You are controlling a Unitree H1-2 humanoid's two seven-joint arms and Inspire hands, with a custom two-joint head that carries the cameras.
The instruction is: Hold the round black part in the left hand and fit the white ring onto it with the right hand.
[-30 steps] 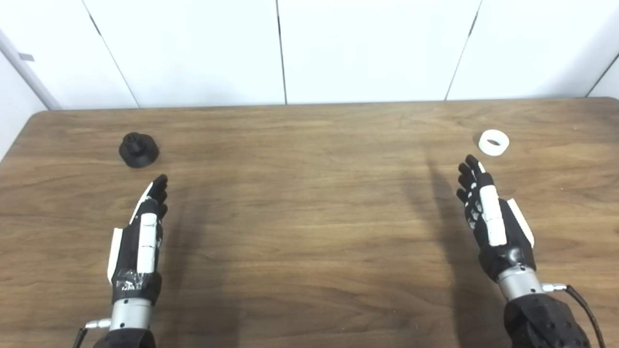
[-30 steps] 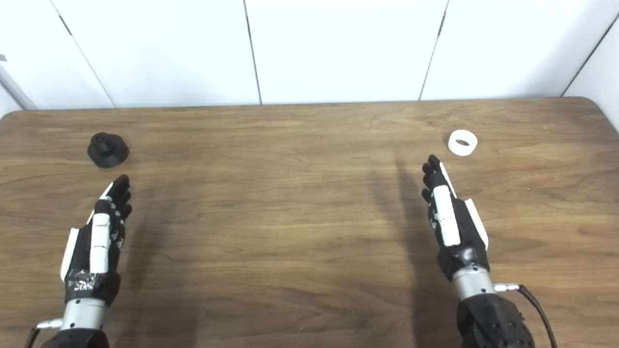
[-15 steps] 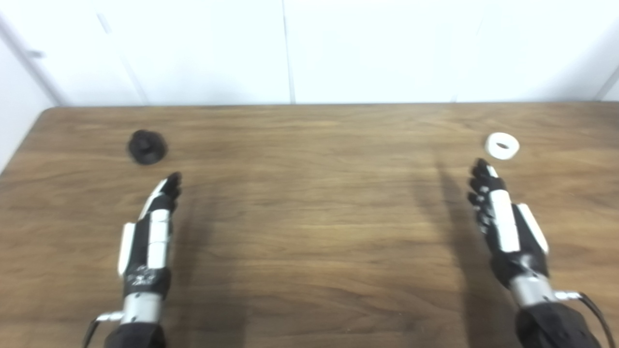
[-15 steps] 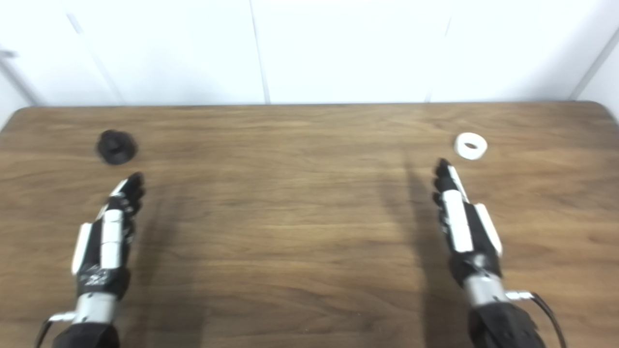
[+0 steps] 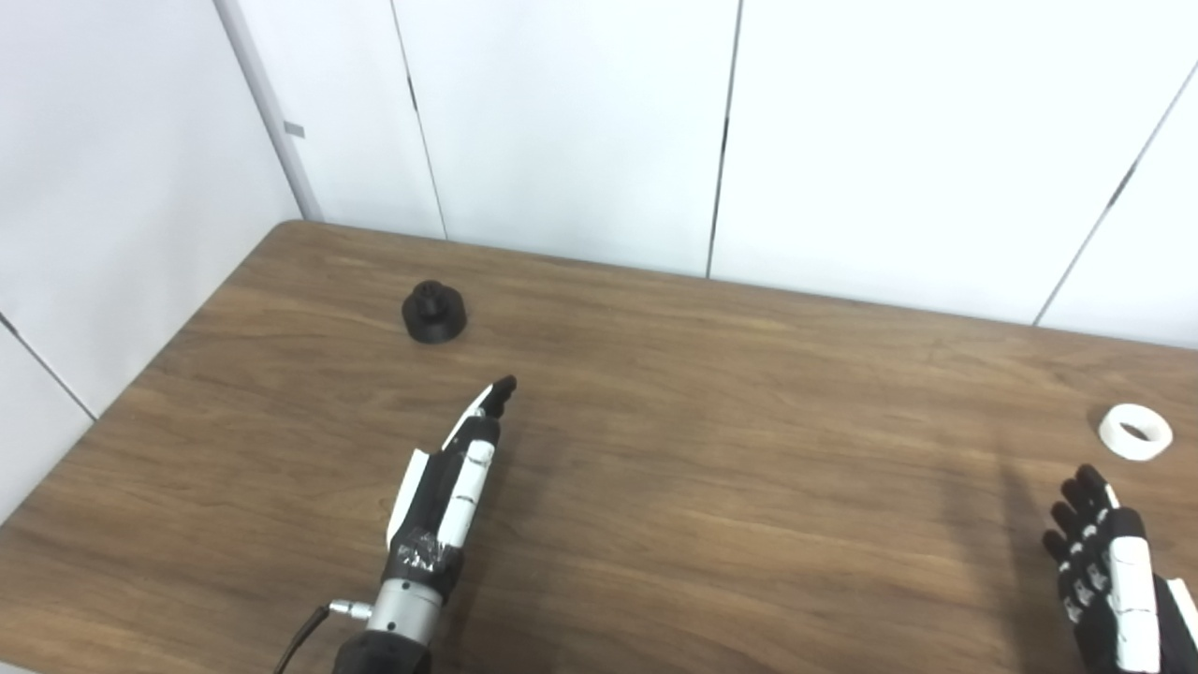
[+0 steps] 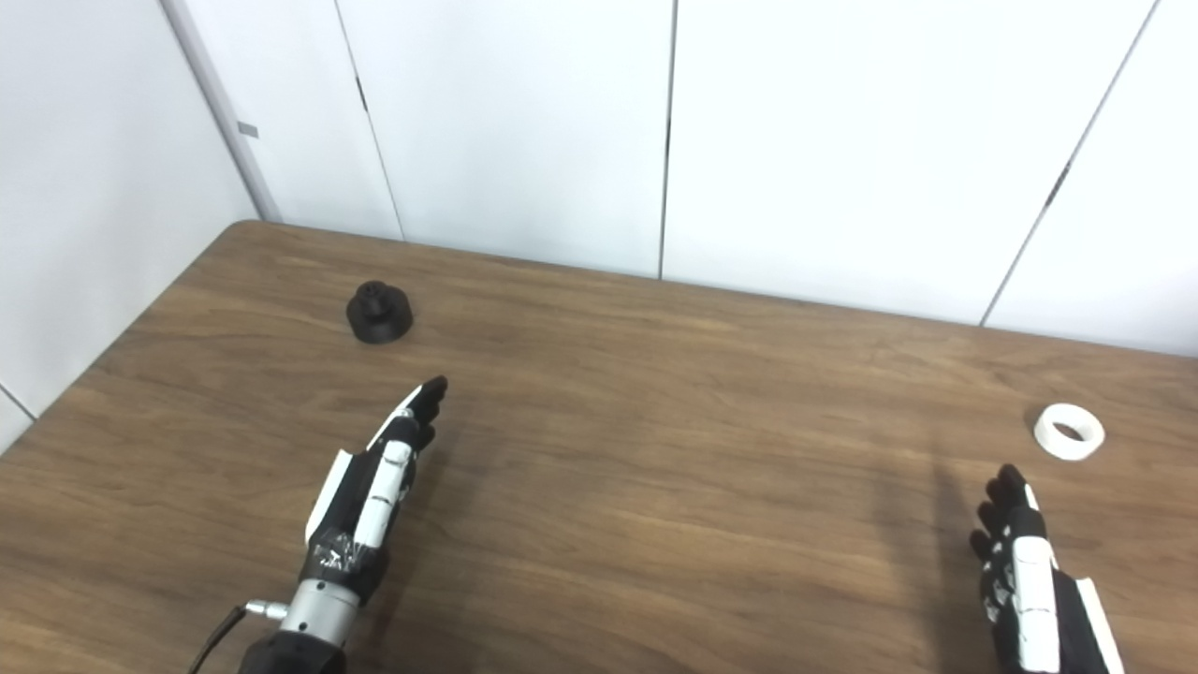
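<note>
The round black part point(image 5: 434, 313) stands on the wooden table point(image 5: 711, 449) near its far left corner. My left hand point(image 5: 451, 477) hovers open in front of it, fingers stretched toward it, a short gap between fingertips and part. The white ring point(image 5: 1134, 432) lies flat at the far right. My right hand point(image 6: 1029, 580) is open at the lower right, its fingertips a little short of the ring, holding nothing. Its wrist is cut off by the picture's edge.
White wall panels point(image 5: 580, 122) rise right behind the table's far edge and along its left side. The table's left edge point(image 5: 140, 365) runs diagonally close to the black part.
The camera has turned left and up, so the whole scene has shifted right and down in the picture. Both hands stay open and hold about the same places relative to the part and ring.
</note>
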